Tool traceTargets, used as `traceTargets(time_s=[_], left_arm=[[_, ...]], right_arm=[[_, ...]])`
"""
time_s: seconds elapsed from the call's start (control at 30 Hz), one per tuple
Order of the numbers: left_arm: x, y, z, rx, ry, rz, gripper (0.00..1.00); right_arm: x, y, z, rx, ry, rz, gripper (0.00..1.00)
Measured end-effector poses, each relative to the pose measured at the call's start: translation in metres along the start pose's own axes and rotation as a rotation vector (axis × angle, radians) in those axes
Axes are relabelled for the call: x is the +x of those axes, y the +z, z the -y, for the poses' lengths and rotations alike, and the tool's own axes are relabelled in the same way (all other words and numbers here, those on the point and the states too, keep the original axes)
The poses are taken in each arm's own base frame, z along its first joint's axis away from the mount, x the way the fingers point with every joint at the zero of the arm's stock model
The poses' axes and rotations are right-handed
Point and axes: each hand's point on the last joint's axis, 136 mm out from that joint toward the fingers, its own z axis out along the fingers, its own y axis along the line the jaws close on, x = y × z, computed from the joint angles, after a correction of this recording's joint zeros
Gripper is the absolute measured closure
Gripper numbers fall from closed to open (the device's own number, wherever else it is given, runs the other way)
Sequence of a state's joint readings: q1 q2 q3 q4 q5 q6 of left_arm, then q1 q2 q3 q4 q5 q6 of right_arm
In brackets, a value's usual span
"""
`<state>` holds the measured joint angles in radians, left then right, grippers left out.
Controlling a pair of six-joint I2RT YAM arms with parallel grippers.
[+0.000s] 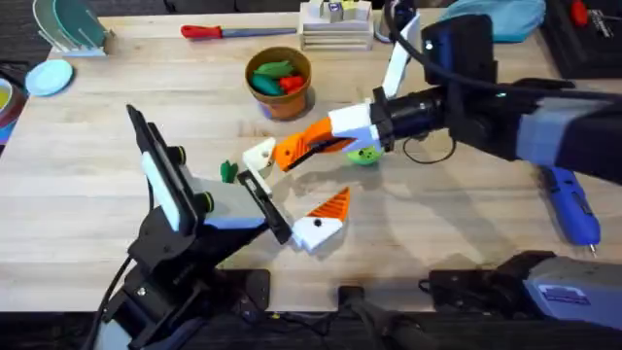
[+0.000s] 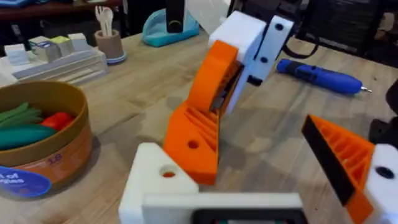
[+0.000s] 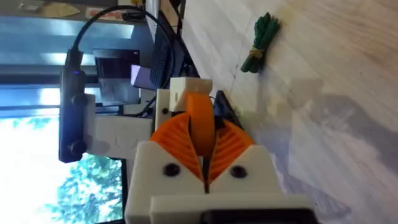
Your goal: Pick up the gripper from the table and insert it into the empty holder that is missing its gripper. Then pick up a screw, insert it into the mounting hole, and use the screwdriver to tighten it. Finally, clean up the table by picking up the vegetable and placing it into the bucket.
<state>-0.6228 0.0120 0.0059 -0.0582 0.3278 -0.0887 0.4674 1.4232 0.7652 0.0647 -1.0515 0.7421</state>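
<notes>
Overhead, right gripper [image 1: 292, 153] clamped on orange wedge [image 2: 194, 144], touching empty holder [image 1: 259, 156]

A pale wooden table [image 1: 97, 214] stood before me, dark floor showing past its far left corner; a bright window [image 3: 37, 124] showed green trees outside

orange gripper [image 1: 292, 149] meets the white empty holder [image 1: 259, 156]

bucket [image 1: 279, 82] holds toy food up the counter; dark green vegetable [image 1: 228, 171] lies beside the holder; blue screwdriver [image 1: 571, 206] lies far right.
</notes>
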Motion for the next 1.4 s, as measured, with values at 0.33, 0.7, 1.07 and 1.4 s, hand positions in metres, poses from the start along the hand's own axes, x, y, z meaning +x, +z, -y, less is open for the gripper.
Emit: traceTargets(time_s=[0.33, 0.7, 1.07, 1.4], left_arm=[[0.000, 0.000, -0.003, -0.015, -0.020, 0.000, 0.008], [0.000, 0.000, -0.004, -0.020, -0.024, 0.001, 0.008], [0.000, -0.001, -0.011, -0.060, -0.049, 0.003, 0.008], [0.000, 0.000, -0.008, -0.042, -0.027, 0.003, 0.008]], right_arm=[[-0.006, 0.013, 0.012, -0.079, 0.092, -0.060, 0.993], [-0.004, 0.033, 0.005, -0.067, 0.055, -0.059, 0.993], [-0.005, 0.049, 0.005, -0.017, 0.026, -0.023, 0.986], [0.001, 0.053, 0.005, -0.009, 0.022, -0.036, 0.460]])
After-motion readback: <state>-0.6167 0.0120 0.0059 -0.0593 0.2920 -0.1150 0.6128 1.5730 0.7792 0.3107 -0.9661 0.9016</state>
